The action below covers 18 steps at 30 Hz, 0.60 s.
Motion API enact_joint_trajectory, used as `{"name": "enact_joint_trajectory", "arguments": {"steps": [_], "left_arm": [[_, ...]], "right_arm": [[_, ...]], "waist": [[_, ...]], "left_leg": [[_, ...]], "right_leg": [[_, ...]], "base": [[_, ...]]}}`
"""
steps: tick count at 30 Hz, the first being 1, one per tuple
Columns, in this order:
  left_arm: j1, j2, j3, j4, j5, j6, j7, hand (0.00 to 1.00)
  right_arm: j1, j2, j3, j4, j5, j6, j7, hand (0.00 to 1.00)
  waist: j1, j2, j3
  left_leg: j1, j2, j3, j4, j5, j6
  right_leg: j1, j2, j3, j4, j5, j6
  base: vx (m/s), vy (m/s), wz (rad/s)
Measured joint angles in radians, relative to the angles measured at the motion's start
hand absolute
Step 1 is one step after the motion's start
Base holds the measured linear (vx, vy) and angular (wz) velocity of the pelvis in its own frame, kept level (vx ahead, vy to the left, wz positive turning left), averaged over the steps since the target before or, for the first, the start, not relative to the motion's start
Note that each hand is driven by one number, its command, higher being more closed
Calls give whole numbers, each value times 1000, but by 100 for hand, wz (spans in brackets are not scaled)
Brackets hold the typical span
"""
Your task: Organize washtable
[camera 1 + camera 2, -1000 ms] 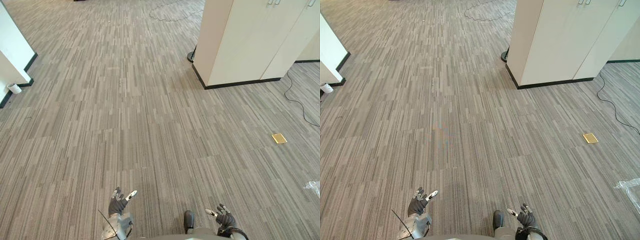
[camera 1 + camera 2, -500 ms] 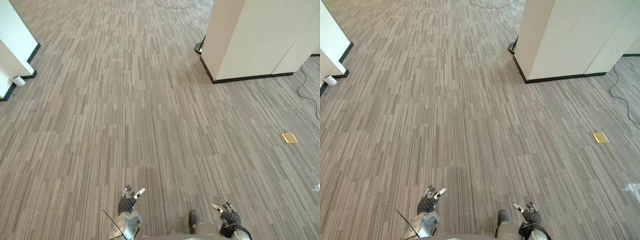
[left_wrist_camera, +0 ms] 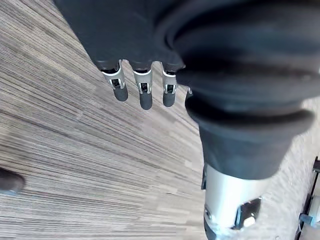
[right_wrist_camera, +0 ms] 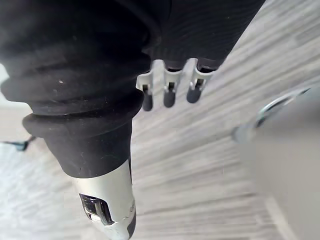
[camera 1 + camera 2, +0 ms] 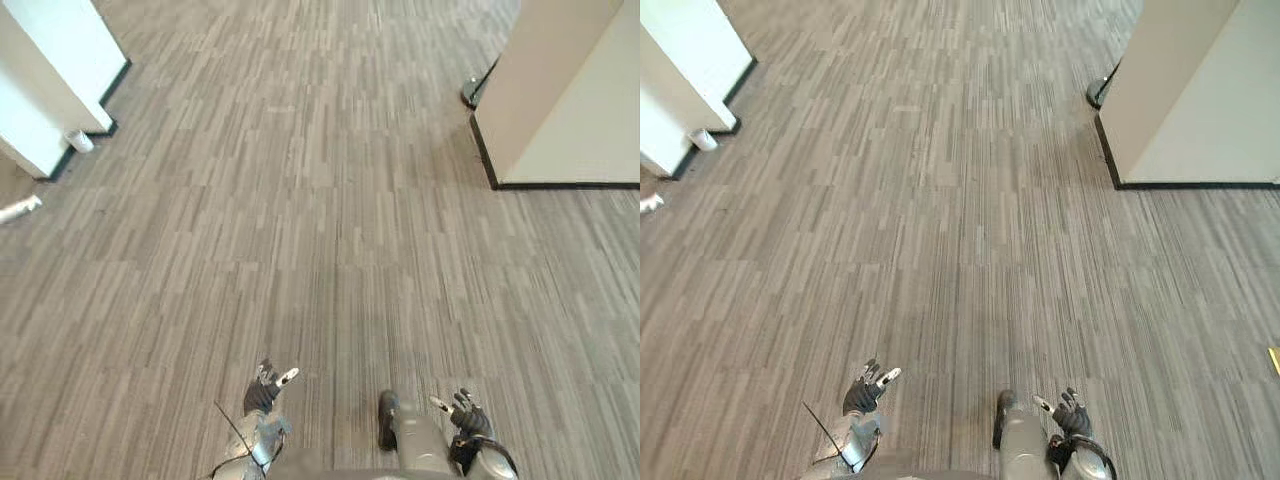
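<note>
No washtable or item from it is in sight; striped grey carpet (image 5: 300,230) stretches ahead of me. My left hand (image 5: 264,388) hangs low at the lower left with relaxed fingers (image 3: 145,95) and holds nothing. My right hand (image 5: 468,418) hangs at the lower right, its fingers (image 4: 169,95) likewise loose and empty. Both hands are over bare floor.
A cream cabinet with a black base (image 5: 560,100) stands at the upper right, a dark round foot (image 5: 474,90) beside its corner. A white wall corner with black skirting (image 5: 55,80) is at the upper left, a small white cup (image 5: 80,141) at its base. A yellow tag (image 5: 1274,358) lies at the right edge.
The camera has moved: the whole picture has swung, so the cabinet slides right and slightly down while the white wall corner comes further in. Both hands stay low and empty.
</note>
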Motion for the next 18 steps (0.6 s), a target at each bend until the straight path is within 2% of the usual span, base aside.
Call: {"name": "enact_joint_trajectory", "arguments": {"steps": [2, 3, 4, 5, 6, 7, 8, 9, 10, 11, 12, 13, 14, 15, 16, 17, 18], "left_arm": [[26, -1, 12, -35, 2, -2, 1, 0], [37, -6, 12, -38, 5, 0, 1, 0], [59, -20, 12, -47, 9, 1, 4, 0], [71, -27, 11, -56, 11, 1, 4, 0], [84, -28, 12, -51, 13, 4, 6, 0], [82, -29, 12, -56, 23, 5, 11, 0], [76, -17, 17, -63, 31, 5, 12, 0], [64, -8, 23, -68, 33, 5, 12, 0], [62, -6, 22, -67, 33, 5, 13, 0], [61, -5, 16, -62, 33, 5, 13, 0], [54, 5, 7, -56, 34, 5, 14, 0], [46, 12, 6, -53, 42, 6, 15, 0], [39, 27, 3, -54, 57, 5, 15, 0], [37, 34, 1, -55, 70, 4, 18, 0], [35, 42, -9, -55, 70, 1, 19, 0], [30, 43, -11, -55, 70, 1, 19, 0], [20, 44, -15, -54, 70, 1, 19, 0]], "right_arm": [[-29, -1, 22, -2, 1, -1, 0, 0], [-32, -5, 29, -7, 3, -2, 0, 0], [-22, -16, 29, -15, 13, -5, 0, 0], [-19, -23, 29, -11, 19, -9, 0, 0], [-18, -23, 26, 4, 25, -9, -1, 0], [-17, 1, 27, 20, 35, -9, 0, 0], [-12, 21, 28, 18, 38, -10, 2, 0], [5, 39, 28, 18, 38, -9, 5, 0], [10, 48, 29, 18, 38, -9, 6, 0], [22, 61, 29, 23, 38, -10, 10, 0], [19, 65, 31, 29, 38, -10, 18, 0], [20, 64, 31, 29, 38, -10, 22, 0], [25, 63, 31, 29, 38, -10, 23, 0], [35, 61, 31, 26, 38, -12, 24, 0], [59, 57, 29, 8, 38, -13, 25, 0], [72, 54, 27, -1, 38, -16, 26, 0], [92, 53, 17, -9, 38, -17, 27, 0]], "waist": [[13, -12, 6], [18, -16, 6], [29, -1, -3], [29, 8, -5], [32, 12, -15], [26, -38, -37], [22, -75, -54], [19, -112, -54], [18, -125, -55], [1, -121, -49], [-6, -117, -45], [-7, -114, -43], [-7, -106, -38], [-15, -103, -39], [-37, -95, -40], [-50, -92, -38], [-71, -89, -36]], "left_leg": [[-83, -12, 39, -277, 4, -7], [-101, -42, 51, -535, 43, -44], [-105, -56, 44, -764, 104, -96], [-123, -56, 31, -787, 148, -80], [-123, -67, 5, -733, 261, -7], [-120, -102, -5, -709, 291, 63], [-115, -133, 5, -691, 258, 90], [-87, -158, 22, -640, 196, 101], [-66, -166, 28, -603, 151, 106], [6, -172, 27, -553, 50, 113], [62, -178, 25, -551, 11, 114], [102, -179, 25, -560, -10, 115], [199, -183, 24, -609, -43, 106], [271, -191, 22, -664, -55, 103], [352, -202, 10, -728, -67, 94], [383, -206, -4, -749, -77, 89], [433, -209, -23, -774, -101, 77]], "right_leg": [[83, -9, 14, -54, -22, 27], [139, -24, 21, -78, -47, 48], [192, -28, 44, -97, -80, 73], [212, -21, 60, -98, -98, 89], [243, -32, 74, -89, -111, 87], [211, -81, 81, -4, -110, 87], [147, -126, 98, 127, -102, 92], [82, -164, 128, 326, -52, 123], [51, -168, 138, 431, 3, 143], [-16, -177, 155, 664, 216, 226], [-83, -168, 169, 837, 209, 262], [-128, -155, 171, 930, 180, 262], [-211, -131, 156, 1046, 114, 228], [-264, -123, 118, 1072, 73, 178], [-337, -121, 48, 1054, 18, 144], [-373, -120, 22, 1026, -9, 133], [-444, -113, -4, 924, -43, 125]], "base": [[840, 43, -62], [730, 143, -61], [747, 247, -68], [589, 241, -68], [869, 406, -43], [722, 333, -28], [889, 409, -4], [616, 259, 4], [896, 361, 15], [835, 297, 19], [677, 235, 18], [501, 124, 5], [485, 77, -1], [720, 77, 14], [585, 19, 29], [595, -34, 50], [744, -116, 67]]}}
